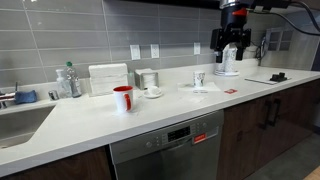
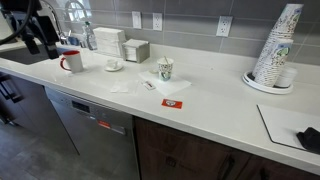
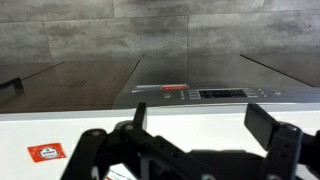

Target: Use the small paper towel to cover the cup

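The small paper towel (image 2: 120, 87), a limp, featherlight scrap flat on the counter (image 2: 225, 100) left of the cup (image 2: 165, 68), probably wants an edge pinch, and the wrist view shows neither, while the second exterior view reveals the far-off upper-left gripper (image 2: 45, 42) gaping wide.

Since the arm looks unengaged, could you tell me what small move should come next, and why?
Probably lower the open end effector toward the small paper towel: it hangs empty above the counter, the towel lies flat, and the cup stands uncovered.
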Tool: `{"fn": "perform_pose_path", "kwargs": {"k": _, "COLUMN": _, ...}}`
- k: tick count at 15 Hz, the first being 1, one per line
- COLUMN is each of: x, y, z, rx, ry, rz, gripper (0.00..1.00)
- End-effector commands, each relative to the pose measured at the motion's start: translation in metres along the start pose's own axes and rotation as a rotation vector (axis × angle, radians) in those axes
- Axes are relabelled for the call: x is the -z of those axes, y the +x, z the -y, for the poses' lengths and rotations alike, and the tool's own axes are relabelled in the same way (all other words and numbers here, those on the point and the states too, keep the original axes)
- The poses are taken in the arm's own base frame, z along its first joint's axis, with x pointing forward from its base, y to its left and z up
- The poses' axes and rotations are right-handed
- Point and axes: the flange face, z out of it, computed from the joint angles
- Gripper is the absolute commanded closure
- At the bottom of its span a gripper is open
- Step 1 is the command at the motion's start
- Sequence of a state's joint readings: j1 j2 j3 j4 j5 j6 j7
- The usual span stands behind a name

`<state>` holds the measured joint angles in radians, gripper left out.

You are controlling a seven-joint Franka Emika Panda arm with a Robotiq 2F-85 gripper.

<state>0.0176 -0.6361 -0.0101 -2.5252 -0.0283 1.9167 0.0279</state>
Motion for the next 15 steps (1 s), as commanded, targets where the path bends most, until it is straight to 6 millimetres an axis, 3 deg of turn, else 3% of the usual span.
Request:
{"fn": "perform_pose_path", "kwargs": {"k": 1, "x": 0.001, "y": 0.000, "z": 0.000, "rx": 0.000, "ry": 0.000, "rz": 0.001, "gripper": 0.00}}
{"fn": "perform_pose_path", "kwargs": {"k": 8, "x": 0.022, "y": 0.035, "z": 0.043, "rx": -0.170, "ry": -0.088, "rz": -0.104, "gripper": 0.00}}
{"fn": "perform_pose_path", "kwargs": {"k": 11, "x": 0.027, "y": 0.064, "z": 0.055, "rx": -0.229, "ry": -0.115, "rz": -0.146, "gripper": 0.00}}
{"fn": "perform_pose_path", "kwargs": {"k": 15, "x": 0.021, "y": 0.114, "z": 0.057, "rx": -0.277, "ry": -0.143, "rz": -0.141, "gripper": 0.00}}
